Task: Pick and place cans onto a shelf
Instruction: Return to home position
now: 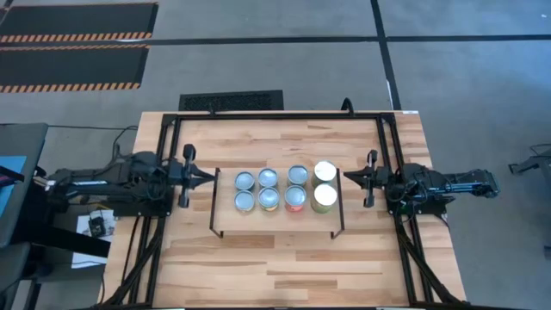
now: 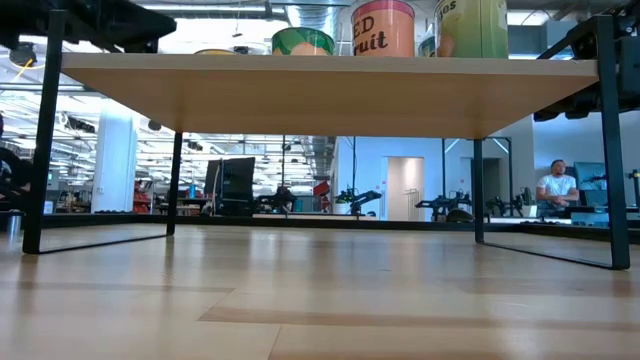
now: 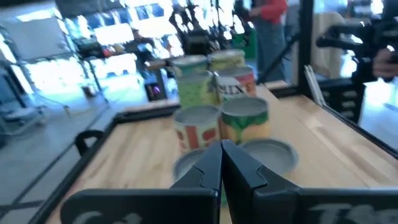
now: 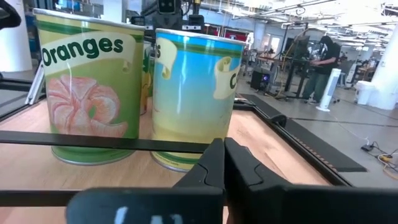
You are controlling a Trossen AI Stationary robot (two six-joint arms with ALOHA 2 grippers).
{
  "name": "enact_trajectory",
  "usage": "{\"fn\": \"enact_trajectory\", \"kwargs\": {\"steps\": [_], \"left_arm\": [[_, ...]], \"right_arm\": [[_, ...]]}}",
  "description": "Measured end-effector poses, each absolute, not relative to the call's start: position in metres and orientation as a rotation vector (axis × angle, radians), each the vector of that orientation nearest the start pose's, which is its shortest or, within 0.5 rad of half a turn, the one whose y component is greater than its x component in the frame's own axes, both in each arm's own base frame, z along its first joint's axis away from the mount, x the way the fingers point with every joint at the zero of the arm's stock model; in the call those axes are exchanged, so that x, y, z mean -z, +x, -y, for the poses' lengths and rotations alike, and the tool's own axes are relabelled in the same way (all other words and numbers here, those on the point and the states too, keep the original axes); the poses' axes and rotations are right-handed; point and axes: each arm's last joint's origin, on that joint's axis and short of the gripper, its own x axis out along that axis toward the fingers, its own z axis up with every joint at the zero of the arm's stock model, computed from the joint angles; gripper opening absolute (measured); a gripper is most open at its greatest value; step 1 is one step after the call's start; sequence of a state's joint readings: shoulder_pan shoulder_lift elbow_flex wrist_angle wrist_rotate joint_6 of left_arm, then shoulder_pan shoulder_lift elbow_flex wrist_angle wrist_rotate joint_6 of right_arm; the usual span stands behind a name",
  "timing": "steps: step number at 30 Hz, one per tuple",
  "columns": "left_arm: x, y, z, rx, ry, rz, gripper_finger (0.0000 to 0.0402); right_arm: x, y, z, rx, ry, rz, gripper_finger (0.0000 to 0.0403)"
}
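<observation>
Standing in two rows of four, all eight cans (image 1: pixel 269 200) sit on the shelf (image 1: pixel 275 222) at the middle of the table (image 1: pixel 258 267). The left arm (image 1: pixel 129 182) holds its jaws clenched on nothing just beside the shelf's left end; the right arm (image 1: pixel 430 182) does likewise at the right end, jaws pressed together, empty

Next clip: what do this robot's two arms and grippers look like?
The left arm and right arm are dark, slim, jointed segments. The left gripper and right gripper are black and T-shaped, each with two matte wedge-shaped fingers tapering to tips. No readable markings.
</observation>
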State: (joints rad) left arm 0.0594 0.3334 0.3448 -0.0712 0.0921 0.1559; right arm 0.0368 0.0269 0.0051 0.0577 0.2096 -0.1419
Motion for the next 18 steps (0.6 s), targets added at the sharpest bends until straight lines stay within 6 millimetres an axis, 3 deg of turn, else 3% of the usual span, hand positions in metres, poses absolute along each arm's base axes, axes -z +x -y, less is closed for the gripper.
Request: {"fn": "enact_trajectory", "kwargs": {"steps": [18], "left_arm": [[-0.191, 0.093, -0.013, -0.066, 0.096, 0.081, 0.0000]], "right_arm": [[-0.169, 0.098, 0.002, 0.172, -0.170, 0.022, 0.0012]]}}
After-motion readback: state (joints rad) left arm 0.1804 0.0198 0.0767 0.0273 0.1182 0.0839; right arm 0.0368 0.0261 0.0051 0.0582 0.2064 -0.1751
